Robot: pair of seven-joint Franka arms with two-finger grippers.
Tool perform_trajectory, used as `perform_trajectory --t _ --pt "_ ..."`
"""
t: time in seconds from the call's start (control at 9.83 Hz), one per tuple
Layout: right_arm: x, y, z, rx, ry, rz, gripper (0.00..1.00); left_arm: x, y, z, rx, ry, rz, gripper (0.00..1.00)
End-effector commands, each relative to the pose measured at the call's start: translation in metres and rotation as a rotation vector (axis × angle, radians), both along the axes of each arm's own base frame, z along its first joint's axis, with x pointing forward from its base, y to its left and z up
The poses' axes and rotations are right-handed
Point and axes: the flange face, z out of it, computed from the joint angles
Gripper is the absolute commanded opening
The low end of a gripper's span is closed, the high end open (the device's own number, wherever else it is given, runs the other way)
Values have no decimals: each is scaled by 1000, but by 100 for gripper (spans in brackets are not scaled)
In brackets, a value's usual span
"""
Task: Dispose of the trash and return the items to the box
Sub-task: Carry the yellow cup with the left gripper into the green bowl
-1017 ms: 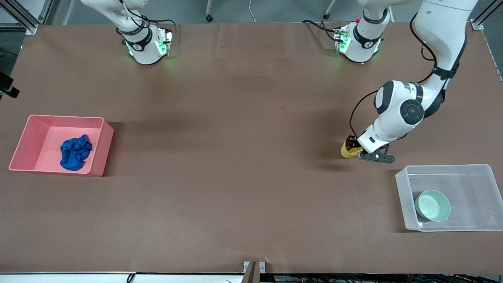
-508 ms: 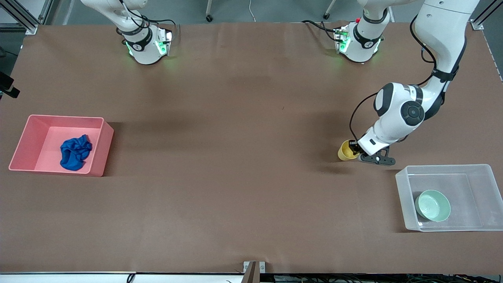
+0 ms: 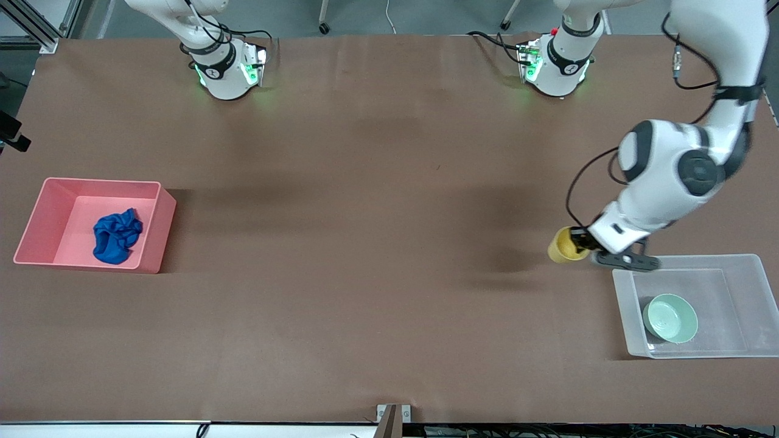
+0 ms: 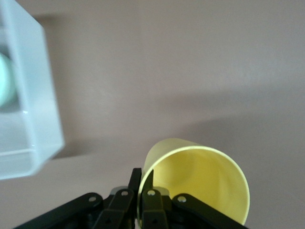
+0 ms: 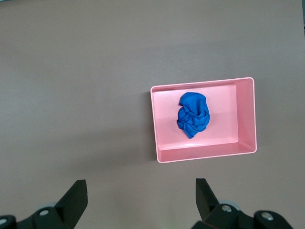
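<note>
My left gripper [image 3: 583, 243] is shut on the rim of the yellow cup [image 3: 566, 246] and holds it in the air beside the clear box [image 3: 624, 286]. In the left wrist view the fingers pinch the cup's wall [image 4: 200, 176], and the box's corner [image 4: 33, 119] shows nearby. The mint-green bowl [image 3: 669, 317] sits in the box. The blue cloth wad [image 3: 115, 236] lies in the pink bin [image 3: 158, 234]; both show in the right wrist view, the wad [image 5: 193, 114] in the bin [image 5: 205, 155]. My right gripper [image 5: 140, 195] is open, high over the table; it waits.
The two arm bases [image 3: 228, 73] [image 3: 554, 67] stand along the table's edge farthest from the front camera. Bare brown table [image 3: 365, 243] lies between the pink bin and the clear box.
My left gripper has lifted the yellow cup off the table and carried it toward the clear box. The right arm has not moved.
</note>
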Motion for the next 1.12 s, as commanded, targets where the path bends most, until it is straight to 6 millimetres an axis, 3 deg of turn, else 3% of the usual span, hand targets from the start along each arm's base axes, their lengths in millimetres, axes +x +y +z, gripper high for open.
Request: perform_trajectory --t 0.0,0.31,0.41,0.61,0.71,1.02 --pt "-2 3 2 -2 -2 -13 100 52 53 9 -12 16 -39 0" --pt "-2 3 2 -2 -4 -13 100 82 145 -7 -24 -19 -129 0" --pt "-2 2 2 -2 -4 -15 100 88 189 -18 15 -24 -155 0" --pt "-2 3 2 -2 -4 -13 100 106 217 -55 35 -29 -180 0" --pt "-2 2 2 -2 -4 -15 100 109 233 -64 73 -57 -169 0" --pt "-2 2 2 -2 -4 -15 100 114 246 -109 74 -96 -161 0"
